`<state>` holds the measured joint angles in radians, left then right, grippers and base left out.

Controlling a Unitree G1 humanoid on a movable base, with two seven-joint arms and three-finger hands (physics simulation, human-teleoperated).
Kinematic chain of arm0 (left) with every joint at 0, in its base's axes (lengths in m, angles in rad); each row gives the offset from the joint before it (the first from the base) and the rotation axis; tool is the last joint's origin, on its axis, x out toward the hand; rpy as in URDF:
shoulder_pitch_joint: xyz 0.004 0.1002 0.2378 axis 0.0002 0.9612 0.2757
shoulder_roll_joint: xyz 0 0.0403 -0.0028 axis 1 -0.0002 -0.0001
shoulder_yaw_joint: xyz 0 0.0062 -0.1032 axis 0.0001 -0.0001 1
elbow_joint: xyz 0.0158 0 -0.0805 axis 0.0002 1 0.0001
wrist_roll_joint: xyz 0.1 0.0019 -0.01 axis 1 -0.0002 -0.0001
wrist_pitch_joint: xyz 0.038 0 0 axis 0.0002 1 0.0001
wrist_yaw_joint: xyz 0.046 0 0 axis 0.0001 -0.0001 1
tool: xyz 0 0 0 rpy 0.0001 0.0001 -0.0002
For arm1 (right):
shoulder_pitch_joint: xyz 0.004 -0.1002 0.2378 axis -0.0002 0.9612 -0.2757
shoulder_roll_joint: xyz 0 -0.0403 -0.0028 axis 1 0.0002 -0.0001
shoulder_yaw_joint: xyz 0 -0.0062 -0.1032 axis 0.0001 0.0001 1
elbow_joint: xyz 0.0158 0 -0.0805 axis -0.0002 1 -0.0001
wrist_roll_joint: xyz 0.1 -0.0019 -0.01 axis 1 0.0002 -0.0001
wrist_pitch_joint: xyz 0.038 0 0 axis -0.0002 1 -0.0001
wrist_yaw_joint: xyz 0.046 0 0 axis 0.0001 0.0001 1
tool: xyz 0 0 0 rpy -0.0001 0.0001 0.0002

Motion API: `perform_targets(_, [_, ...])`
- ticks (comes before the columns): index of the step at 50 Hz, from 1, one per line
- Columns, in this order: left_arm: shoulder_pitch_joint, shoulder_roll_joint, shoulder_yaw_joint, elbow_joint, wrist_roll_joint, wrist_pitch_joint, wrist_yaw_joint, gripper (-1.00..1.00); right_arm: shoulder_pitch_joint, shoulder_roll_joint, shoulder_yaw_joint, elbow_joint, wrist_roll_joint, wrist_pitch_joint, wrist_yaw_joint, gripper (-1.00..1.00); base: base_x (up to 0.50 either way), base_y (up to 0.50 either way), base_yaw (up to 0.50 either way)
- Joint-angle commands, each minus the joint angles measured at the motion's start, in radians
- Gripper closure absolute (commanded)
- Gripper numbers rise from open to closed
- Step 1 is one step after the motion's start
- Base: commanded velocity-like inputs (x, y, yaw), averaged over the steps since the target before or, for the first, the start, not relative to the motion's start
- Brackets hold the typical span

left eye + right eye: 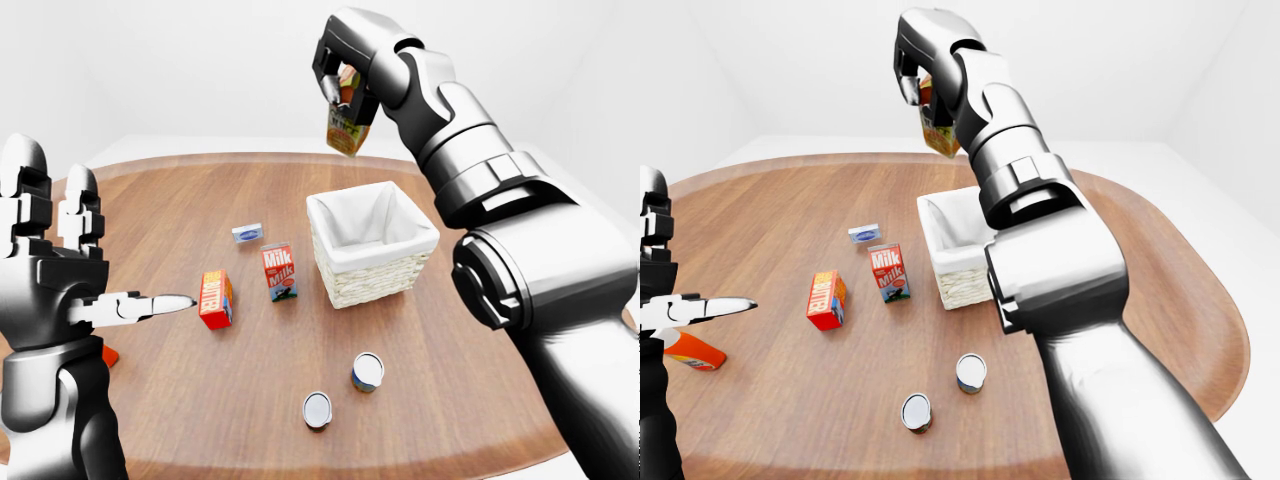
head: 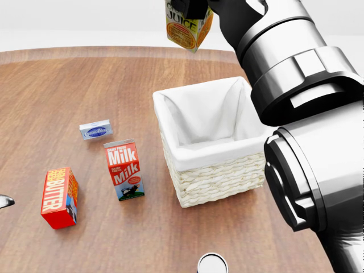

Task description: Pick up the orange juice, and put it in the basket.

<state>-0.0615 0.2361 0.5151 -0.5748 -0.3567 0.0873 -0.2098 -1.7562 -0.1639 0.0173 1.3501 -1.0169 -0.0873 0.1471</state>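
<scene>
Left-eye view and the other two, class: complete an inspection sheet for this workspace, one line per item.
Surface: round wooden table.
Job's things: orange juice held high, tilted; basket white-lined, nothing inside.
Clutter: milk carton upright; butter box; small blue-labelled box; two cans standing upright; orange item at the table's left edge.
Grippers: right hand closed on juice; left hand open, holding nothing.
Cables: nothing seen.
Surroundings: plain white walls.
</scene>
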Motion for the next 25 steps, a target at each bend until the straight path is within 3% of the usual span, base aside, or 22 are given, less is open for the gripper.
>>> perform_targets(1, [-0.001,0.0,0.002,-0.001,-0.005,0.0,0.005,-1.0,0.028,0.009,-0.013,0.006,-0.046,0.0,-0.087,1.0,0.0,0.0,0.0])
perform_targets(25, [0.006,0.0,0.009,-0.012,-0.012,0.0,0.002,-1.0,0.103,0.025,-0.032,0.024,-0.171,0.0,-0.181,1.0,0.0,0.0,0.0])
